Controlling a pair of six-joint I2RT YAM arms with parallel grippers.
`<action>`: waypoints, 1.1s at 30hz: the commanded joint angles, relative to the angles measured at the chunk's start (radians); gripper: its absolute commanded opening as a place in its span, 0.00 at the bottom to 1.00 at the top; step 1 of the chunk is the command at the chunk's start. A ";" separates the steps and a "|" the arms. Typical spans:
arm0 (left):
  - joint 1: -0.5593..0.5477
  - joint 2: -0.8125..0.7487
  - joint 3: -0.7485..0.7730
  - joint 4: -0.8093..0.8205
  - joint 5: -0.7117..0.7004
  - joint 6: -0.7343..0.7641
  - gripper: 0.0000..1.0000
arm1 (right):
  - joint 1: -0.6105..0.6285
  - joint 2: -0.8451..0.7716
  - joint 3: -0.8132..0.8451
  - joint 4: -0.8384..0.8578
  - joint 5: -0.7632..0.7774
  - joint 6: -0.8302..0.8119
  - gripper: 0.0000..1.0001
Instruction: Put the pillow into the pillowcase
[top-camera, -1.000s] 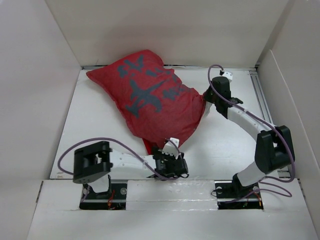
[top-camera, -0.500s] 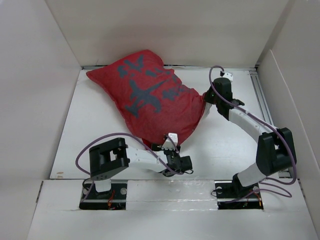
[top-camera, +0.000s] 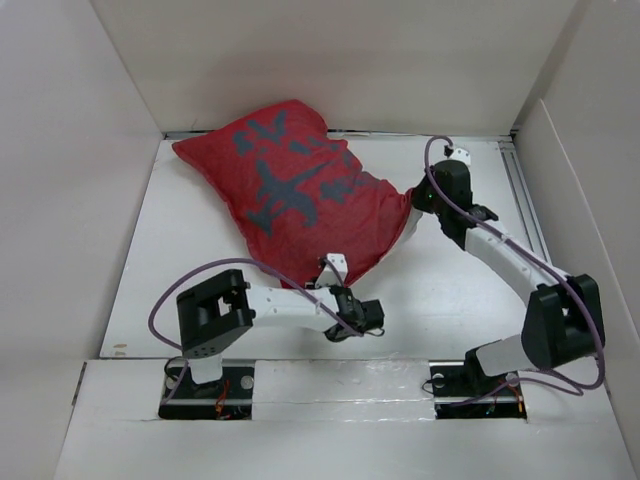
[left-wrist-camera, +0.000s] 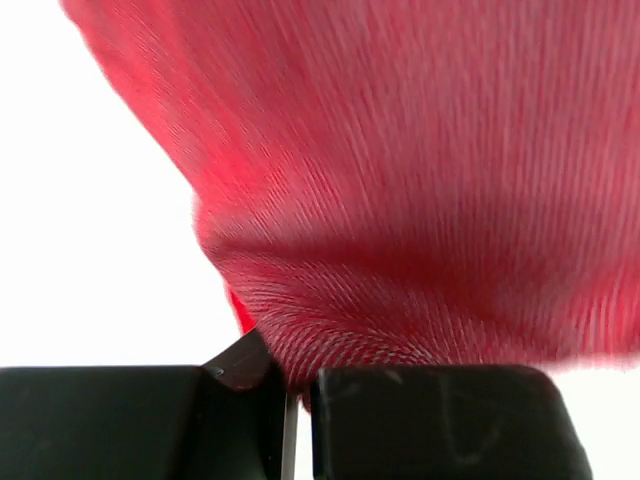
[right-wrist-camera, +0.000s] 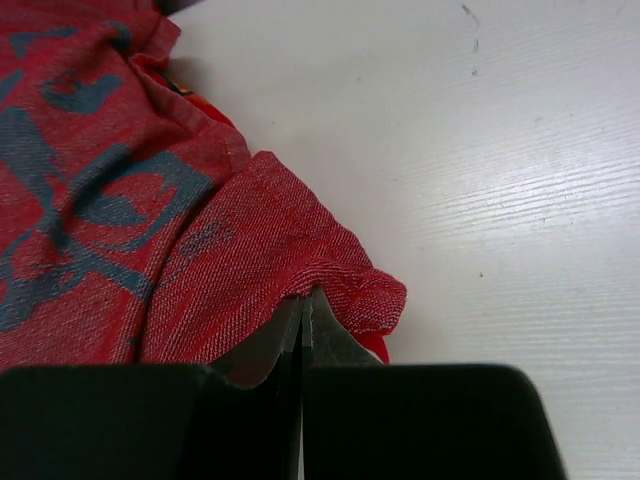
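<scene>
On the white table (top-camera: 200, 250), between the two arms, the pillowcase (top-camera: 290, 200) is lying bulged and plump with its duller red, grey-blue-marked face up, reaching from the far left corner toward the near middle. The pillow is showing only as a white strip along the case's right edge; judging by that fullness, it is probably filling most of the case already. The right gripper (top-camera: 417, 197) is pinching the case's right-hand corner, and its wrist view is showing the fingers fully closed on a folded bit of hem (right-wrist-camera: 330, 285). The left gripper (top-camera: 355, 312) is sitting at the near edge of the case, jaws likewise closed tight, with a thin pleat of red cloth (left-wrist-camera: 400, 250) running down between them. The load is likely handling as light, soft and yielding: the stuffing is going to squash and spring back, while the woven cloth is going to stretch, bunch and slide out of a shallow pinch. The best holds are likely the doubled hems at the opening, taken deep and well apart, so that the mouth is spreading rather than gathering as the case is being drawn over the filling.
</scene>
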 joint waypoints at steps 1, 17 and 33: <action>0.083 -0.079 0.114 -0.271 -0.208 -0.288 0.00 | 0.021 -0.110 0.022 0.029 -0.033 -0.005 0.00; 0.443 -0.293 1.080 0.121 0.084 0.767 0.00 | 0.217 -0.314 0.656 -0.397 -0.123 -0.206 0.00; 0.502 -0.345 1.386 0.442 0.011 1.045 0.00 | 0.123 -0.303 1.134 -0.344 -0.085 -0.177 0.00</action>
